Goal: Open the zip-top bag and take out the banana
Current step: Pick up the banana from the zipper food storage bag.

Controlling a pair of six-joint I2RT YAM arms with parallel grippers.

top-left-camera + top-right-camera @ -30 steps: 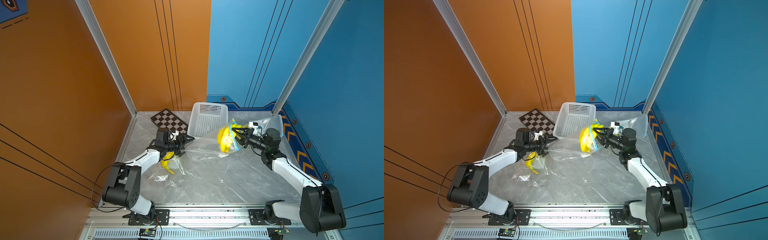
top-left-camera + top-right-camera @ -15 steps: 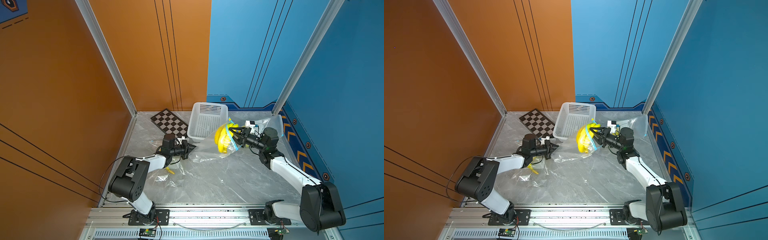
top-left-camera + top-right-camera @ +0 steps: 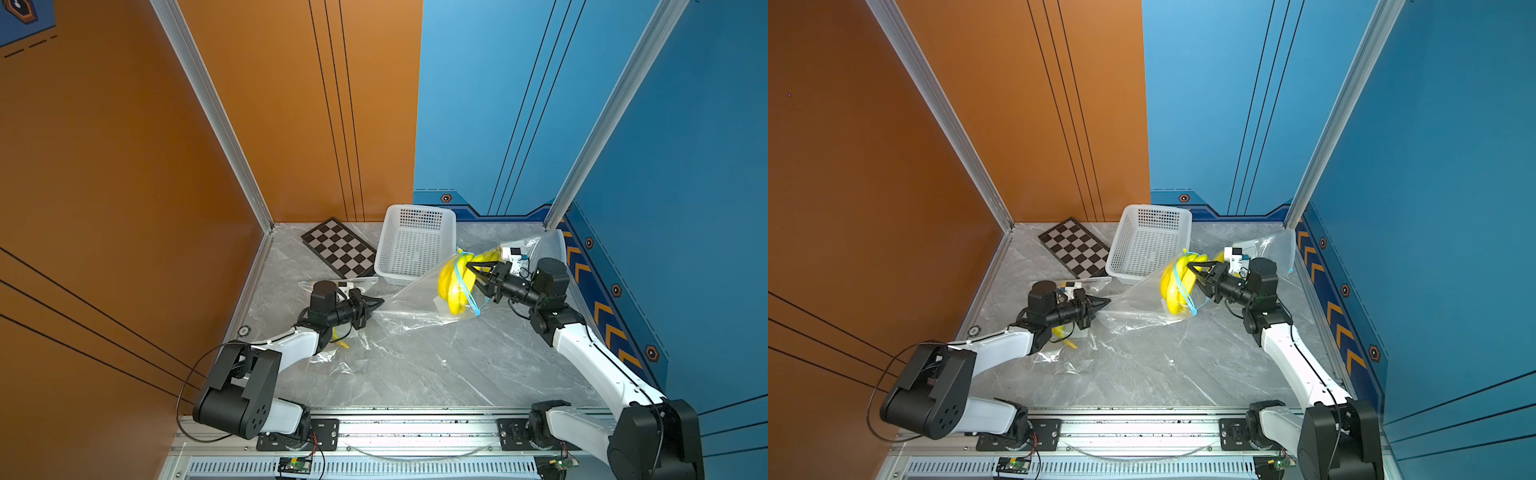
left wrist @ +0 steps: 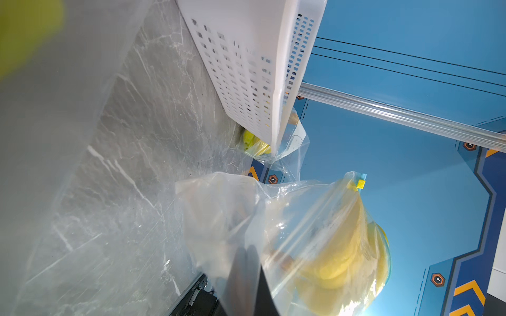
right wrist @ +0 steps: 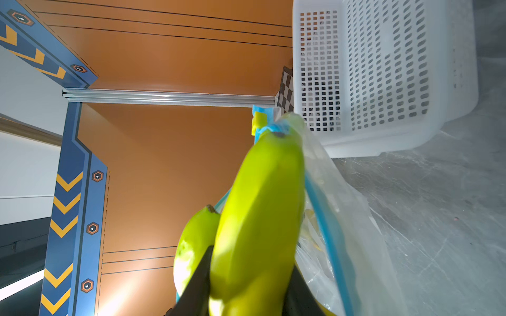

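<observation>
The left hand [image 3: 375, 304] is still over the spare bag [image 3: 338, 343] under its arm. Spread wide a second ago, it is now clenched on the tail corner of the bag [image 3: 415, 305]. The right hand has barely shifted.

Nearest, the front of the desk [image 3: 415, 374] is bare marble. Just behind it the spare bag lies crumpled with something yellow inside, and it is not in play. Further on, the left hand pins the clear bag's closed end a hand's width above the desk. The plastic stretches from there up to the mouth, which is held in the air.

At that mouth the banana [image 3: 451, 282], a yellow bunch, pokes out past the blue zip line. The right hand [image 3: 475, 279] is grasping it, and the right wrist view shows a finger on either side of the bare fruit.

Beyond sit the empty basket [image 3: 415, 220], the checkerboard [image 3: 338, 249] and a third bag [image 3: 546, 245] by the far wall.

The zip looks open and both grips are made. What seems left is pulling the two hands apart so the bunch slides free, since its lower part sits inside the plastic.
</observation>
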